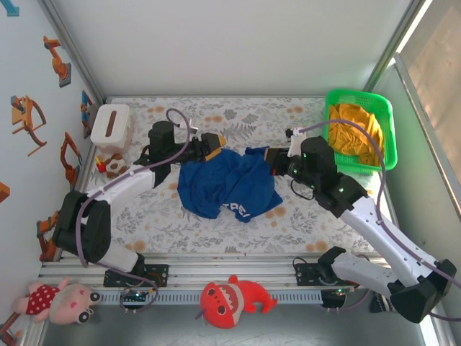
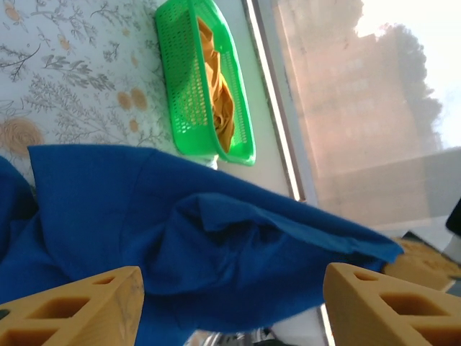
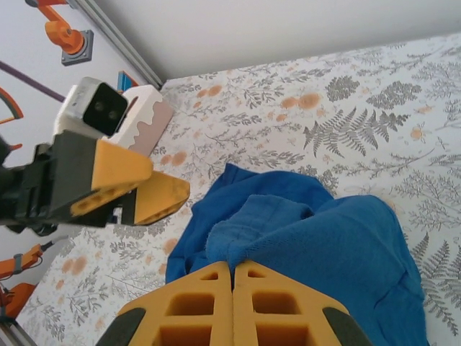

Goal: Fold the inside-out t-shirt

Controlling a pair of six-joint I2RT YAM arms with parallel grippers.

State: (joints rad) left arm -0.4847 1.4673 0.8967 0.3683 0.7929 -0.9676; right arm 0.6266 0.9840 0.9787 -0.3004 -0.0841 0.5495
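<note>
Right pincer (image 3: 232, 269) pinching t-shirt (image 3: 338, 245), royal-blue, crumpled heap

t-shirt (image 1: 229, 186): royal-blue soft cloth, bunched in a rumpled heap mid tabletop (image 1: 310, 216), not flat, no neat fold. white lettering (image 1: 240, 211) shows partly near its front edge in top cam. far-right part is drawn up into a ridge w/ deep creases, its tip pinched in right gripper (image 3: 232, 268), jaws shut on a thin fold of cloth. rest sags down to the tabletop. sleeves and collar can't be told apart in the bunch.
</note>
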